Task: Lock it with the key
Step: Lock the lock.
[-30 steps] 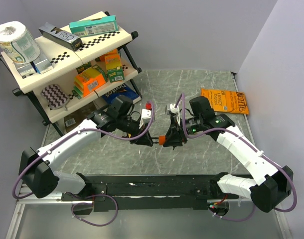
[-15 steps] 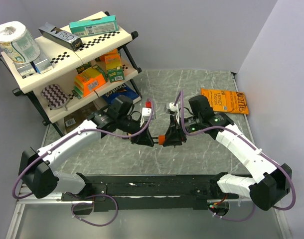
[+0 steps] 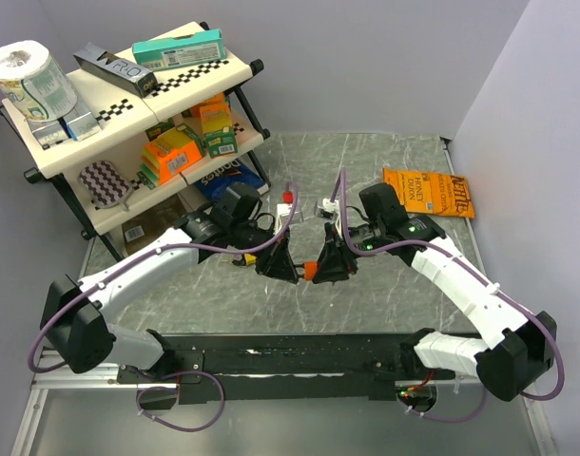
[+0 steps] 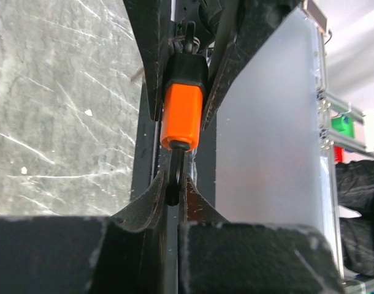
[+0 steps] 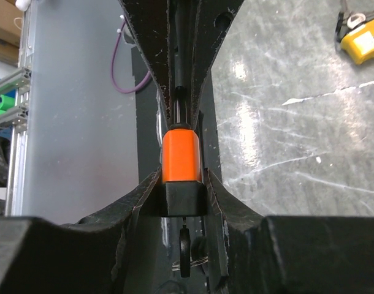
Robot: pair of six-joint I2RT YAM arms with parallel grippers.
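An orange padlock with a black end (image 3: 312,269) hangs in the air between the two grippers, above the marble table. My right gripper (image 3: 328,267) is shut on the lock's black end (image 5: 183,197); the orange body (image 5: 181,156) sticks out past the fingertips. A small black key (image 5: 184,250) with a wire ring sits at the black end, inside the right jaws. My left gripper (image 3: 286,269) is shut on a thin black loop (image 4: 173,176), apparently the shackle, that comes out of the orange end (image 4: 183,116).
A yellow object (image 3: 241,258) lies on the table under the left arm; it also shows in the right wrist view (image 5: 363,41). Small white-and-red items (image 3: 286,203) lie behind the grippers. A shelf rack (image 3: 128,133) stands at the back left, a snack bag (image 3: 428,192) at the back right.
My left gripper has moved right, from a short gap away, up to the lock's orange end, and now pinches the black loop. The right gripper has stayed nearly in place with the lock.
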